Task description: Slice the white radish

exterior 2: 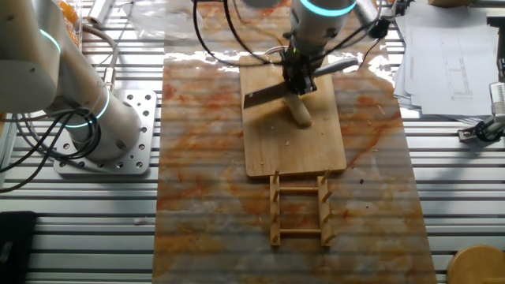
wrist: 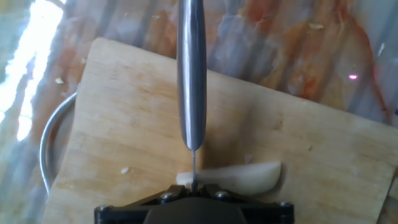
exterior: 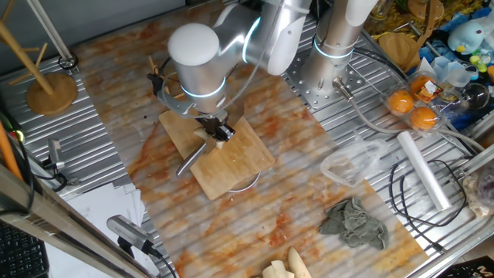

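Note:
The white radish is a pale cream stick lying on the wooden cutting board. It also shows in the other fixed view and, partly hidden by the hand, in one fixed view. My gripper is shut on a knife, seen edge-on, with the blade standing across the radish near its left end. In the other fixed view the gripper sits just above the radish, and the knife blade points left over the board.
A wooden rack lies just off the board's near edge. A metal ring shows under the board. A grey rag, a plastic bag, oranges, a white roll and cream-yellow pieces lie around.

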Robot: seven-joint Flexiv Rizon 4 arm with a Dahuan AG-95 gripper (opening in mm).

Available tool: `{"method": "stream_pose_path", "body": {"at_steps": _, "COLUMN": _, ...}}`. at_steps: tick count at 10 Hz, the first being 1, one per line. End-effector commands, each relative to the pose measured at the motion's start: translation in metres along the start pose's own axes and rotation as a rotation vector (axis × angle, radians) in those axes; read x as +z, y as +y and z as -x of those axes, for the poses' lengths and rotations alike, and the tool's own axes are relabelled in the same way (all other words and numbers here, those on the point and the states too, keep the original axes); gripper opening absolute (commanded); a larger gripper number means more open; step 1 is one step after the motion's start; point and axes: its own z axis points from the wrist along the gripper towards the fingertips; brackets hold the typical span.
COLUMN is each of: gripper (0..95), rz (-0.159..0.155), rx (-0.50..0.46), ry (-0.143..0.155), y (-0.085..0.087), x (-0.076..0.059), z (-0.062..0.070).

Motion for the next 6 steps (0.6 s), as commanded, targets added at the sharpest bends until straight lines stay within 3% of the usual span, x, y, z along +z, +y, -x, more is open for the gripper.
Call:
{"method": "stream_pose_path", "body": {"at_steps": 1, "gripper": 0.0, "rz": 0.007, "rx": -0.002, "ry": -0.001, "y": -0.002, "x": 0.010, "z": -0.001}}
{"method": "stream_pose_path", "body": {"at_steps": 2, "gripper": 0.0, "rz": 0.025, "rx": 0.009, "ry": -0.004, "y": -0.001, "x": 0.007, "z": 0.001}}
{"method": "stream_pose_path", "body": {"at_steps": 3, "gripper": 0.0, "rz": 0.020, "rx": 0.009, "ry": 0.001, "y": 0.000, "x": 0.004, "z": 0.003}}
{"method": "stream_pose_path", "body": {"at_steps": 4, "gripper": 0.0, "rz": -0.004, "rx": -0.005, "ry": 0.025, "y": 0.002, "x": -0.002, "z": 0.006}}
{"method": "stream_pose_path", "body": {"at_steps": 6, "gripper": 0.0, "rz": -0.011, "rx": -0.018, "ry": 0.041, "y": 0.003, "x": -0.011, "z": 0.003}}
